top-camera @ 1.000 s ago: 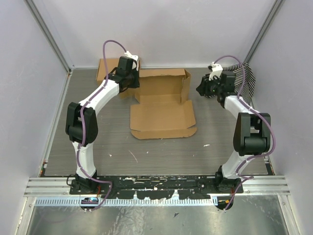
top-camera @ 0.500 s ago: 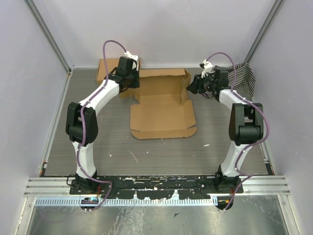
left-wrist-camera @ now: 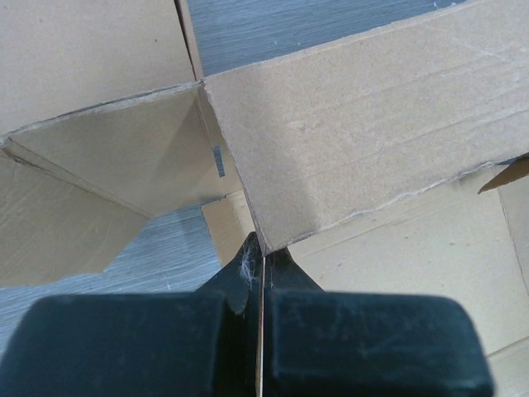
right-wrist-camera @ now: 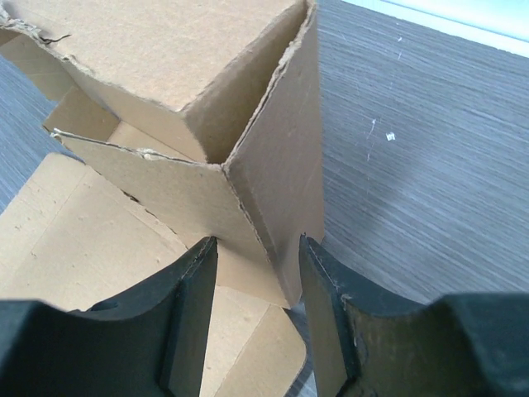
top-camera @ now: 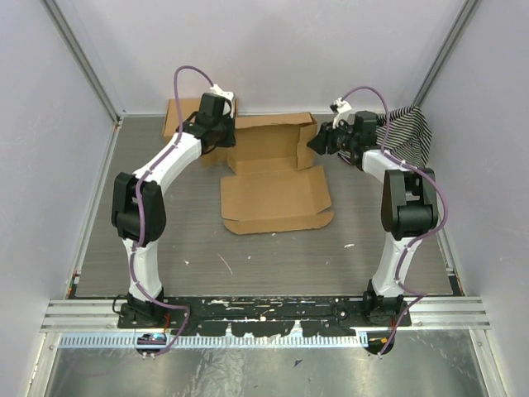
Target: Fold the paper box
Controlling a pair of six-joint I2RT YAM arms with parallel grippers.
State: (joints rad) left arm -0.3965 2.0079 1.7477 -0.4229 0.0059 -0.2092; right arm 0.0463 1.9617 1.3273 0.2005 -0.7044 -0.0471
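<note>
Here on the grey, walled tabletop (top-camera: 273, 265), the left pincer (left-wrist-camera: 263, 258) pinches the paper box (top-camera: 277, 198) wall; the right pincer (right-wrist-camera: 258, 248) is spread astride its corner edge.

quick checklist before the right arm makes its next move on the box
1. left pincer shut on the box at its left wall: ok
2. right pincer open: ok
3. right wall inside that pincer's gap: ok, its corner edge sits there
4. right wall upright: ok
5. lid panel flat on the table: ok
6. right arm free of the striped cloth: cannot tell, they overlap in the top view
</note>
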